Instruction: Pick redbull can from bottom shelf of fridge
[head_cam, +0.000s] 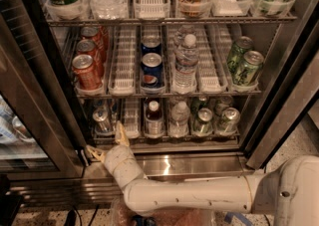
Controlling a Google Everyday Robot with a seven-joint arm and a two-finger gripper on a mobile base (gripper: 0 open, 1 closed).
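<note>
Bottom shelf (175, 142) holds redbull can (102, 119); end effector (107, 144) spread, just below.

We see our arm (199, 195) as a thick cream-white tube, smooth and matte, with a thin dark seam ringing it toward its 3 o'clock end and small dark dots along its side. At 4 o'clock in our view it swells into a rounded housing (294, 190) with one dark fastener. The wrist (119, 163) narrows into stacked rounded collars. Our gripper (104, 139), at 7 o'clock from centre, has two pale yellowish fingers (121, 133), spread apart.
</note>
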